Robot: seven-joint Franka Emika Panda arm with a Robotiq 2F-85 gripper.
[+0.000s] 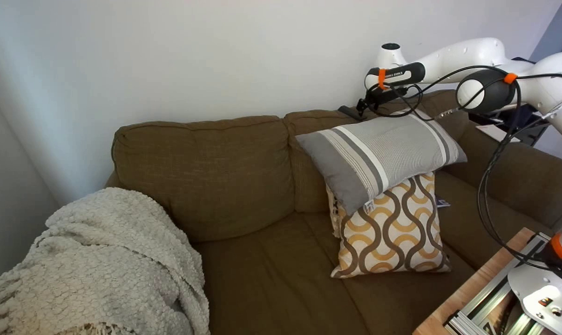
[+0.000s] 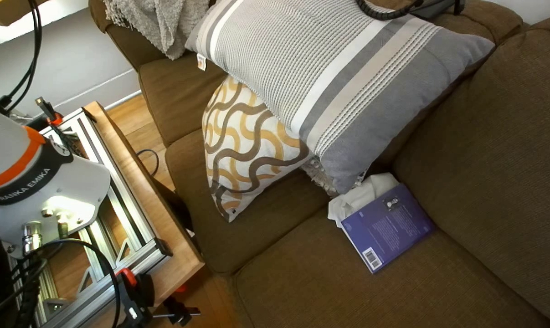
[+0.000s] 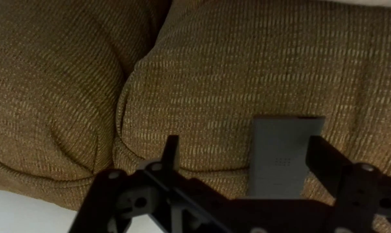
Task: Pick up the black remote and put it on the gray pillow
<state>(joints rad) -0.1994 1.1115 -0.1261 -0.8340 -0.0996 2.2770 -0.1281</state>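
Note:
The remote (image 3: 276, 155) is a dark grey-black slab lying on the brown sofa backrest in the wrist view. It shows as a dark bar (image 1: 349, 112) on top of the backrest in an exterior view. My gripper (image 3: 244, 142) is open, its fingers on either side of the remote's length. The right finger overlaps the remote's right edge in the picture; I cannot tell if they touch. The left finger stands well apart from it. The gripper (image 1: 362, 107) hides the remote's near end. The gray pillow (image 1: 383, 149) with whitish stripes lies tilted below, also in an exterior view (image 2: 293, 59).
The mustard-and-white patterned cushion (image 1: 392, 228) props the gray pillow. A purple book (image 2: 388, 228) lies on the sofa seat. A fluffy pale blanket (image 1: 113, 260) covers the sofa's end. A white wall (image 1: 192, 60) rises behind the backrest. Black cables (image 1: 488, 177) hang from the arm.

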